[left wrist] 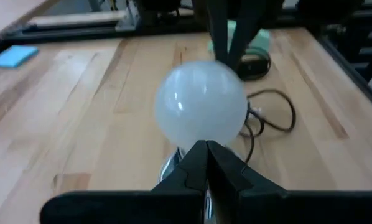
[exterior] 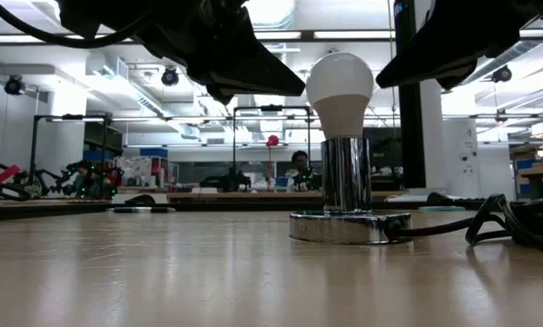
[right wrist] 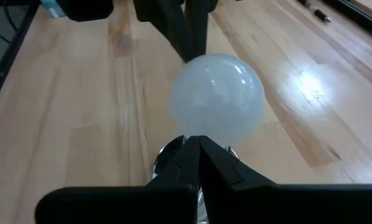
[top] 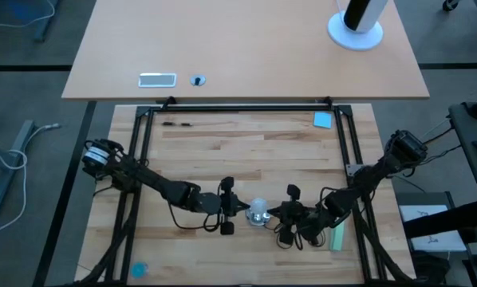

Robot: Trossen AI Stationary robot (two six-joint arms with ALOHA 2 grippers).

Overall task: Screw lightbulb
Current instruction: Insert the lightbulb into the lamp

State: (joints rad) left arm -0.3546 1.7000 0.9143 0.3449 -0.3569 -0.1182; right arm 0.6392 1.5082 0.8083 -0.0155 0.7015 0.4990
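The white frosted lightbulb stands upright, its base down in the silver socket's column, which rises from a round disc on the table. In the high view the lightbulb sits between my two grippers. My left gripper is shut, with its tips at the bulb's left side. My right gripper is shut, with its tips at the bulb's right side. The bulb's screw base is hidden in the socket. My left gripper's shut fingertips come slanting down from the table's left to the side of the bulb's round head; I cannot tell whether they touch it. My right gripper's shut fingertips come slanting down from the table's right to the opposite side; I cannot tell whether they touch it.
The socket's black cord loops on the table to the right of the socket. A pale green block lies beyond it near the right rail. A blue pad lies at the far right. A black frame borders the work area.
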